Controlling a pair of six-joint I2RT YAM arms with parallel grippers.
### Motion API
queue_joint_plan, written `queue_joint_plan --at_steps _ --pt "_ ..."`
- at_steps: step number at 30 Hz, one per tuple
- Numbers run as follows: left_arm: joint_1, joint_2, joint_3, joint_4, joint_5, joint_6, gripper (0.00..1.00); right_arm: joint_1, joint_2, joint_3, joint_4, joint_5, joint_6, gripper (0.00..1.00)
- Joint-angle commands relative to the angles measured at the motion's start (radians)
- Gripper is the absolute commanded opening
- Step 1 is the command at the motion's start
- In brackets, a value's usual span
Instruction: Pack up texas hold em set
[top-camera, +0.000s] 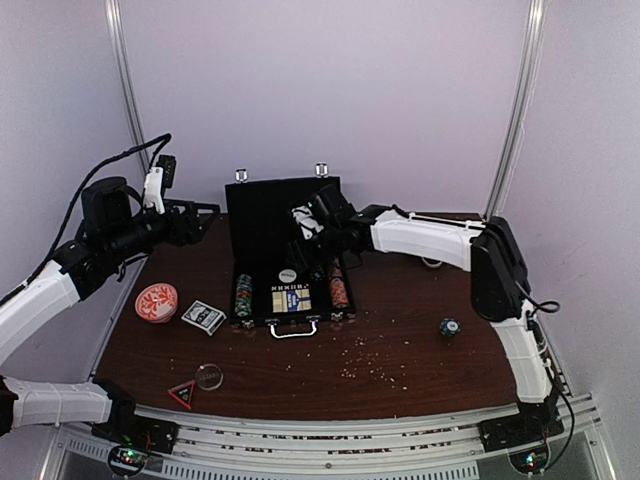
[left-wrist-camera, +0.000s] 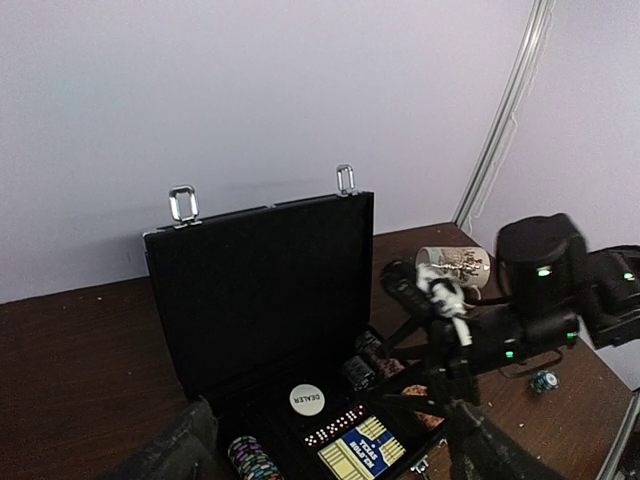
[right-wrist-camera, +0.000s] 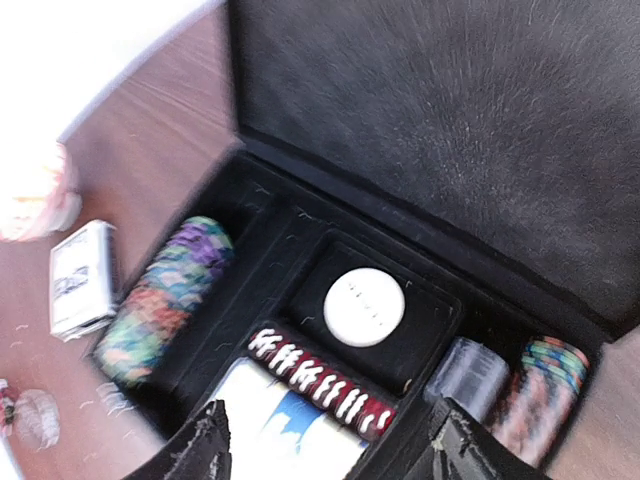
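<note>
- Top view: the black hard briefcase (top-camera: 283, 215) is being seen open mid-table, its flat lid upright. A boxed card deck (top-camera: 203, 317) is lying just beside its left end.
- Left wrist view: the left gripper (left-wrist-camera: 325, 445) is being held spread and empty, facing the matte lid.
- Right wrist view: the right gripper (right-wrist-camera: 330, 445) is being held spread and empty above the tray. There a striped cylindrical chip stack (right-wrist-camera: 165, 300) is lying in the left slot, and a smooth white round button (right-wrist-camera: 364, 307) in the middle well.

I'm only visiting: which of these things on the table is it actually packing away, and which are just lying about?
Part of the job:
black case
chip stack inside it
dealer button
loose card box
stray blue chips

Just lying about:
orange dish
white mug
</note>
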Motion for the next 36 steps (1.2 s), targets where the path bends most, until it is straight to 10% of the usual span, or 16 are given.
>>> queue_joint_plan --at_steps 1,36 --pt "0.006 0.019 0.022 0.018 -0.058 0.014 0.82 0.062 -0.269 -0.241 0.123 0.073 -0.008 0.68" --pt "0.005 0.205 -0.346 -0.210 -0.267 -0.479 0.88 0.216 -0.980 -1.039 0.324 0.317 0.074 0.69"
